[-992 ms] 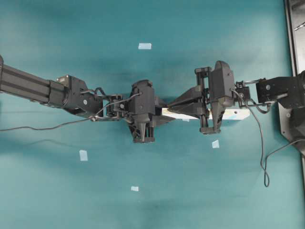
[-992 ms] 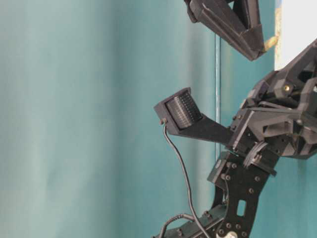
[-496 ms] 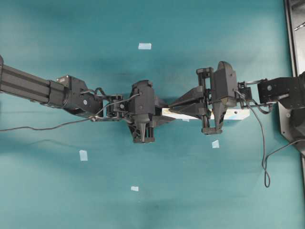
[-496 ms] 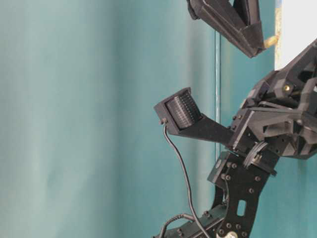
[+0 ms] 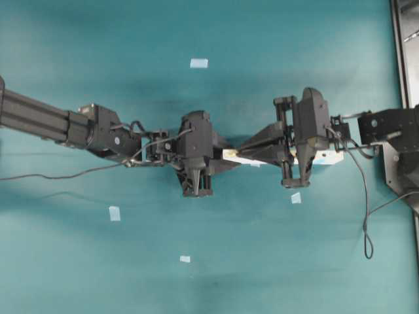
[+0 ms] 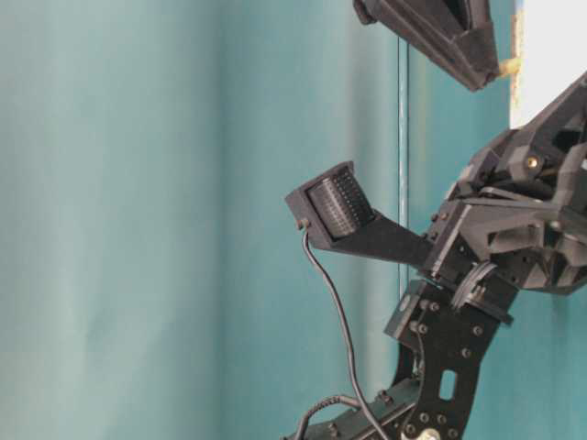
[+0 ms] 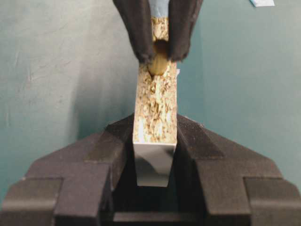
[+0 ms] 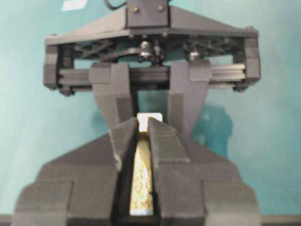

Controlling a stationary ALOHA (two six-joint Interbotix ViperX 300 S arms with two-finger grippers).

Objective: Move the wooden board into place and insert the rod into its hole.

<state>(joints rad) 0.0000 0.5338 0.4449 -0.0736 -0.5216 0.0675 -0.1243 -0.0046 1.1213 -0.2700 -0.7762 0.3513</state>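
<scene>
My left gripper (image 7: 155,146) clamps the wooden board (image 7: 155,110) on edge, stiff and light. My right gripper (image 7: 157,49) pinches the rod (image 7: 158,63), seemingly at the board's hole; it looks small and slippery.

Desk (image 5: 262,261) bare around both arms, only flat tape squares (image 5: 114,212), pincers crowd the board (image 5: 327,157) mid-desk

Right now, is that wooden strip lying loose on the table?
No, the left gripper clamps the wooden board by its sides.
</scene>
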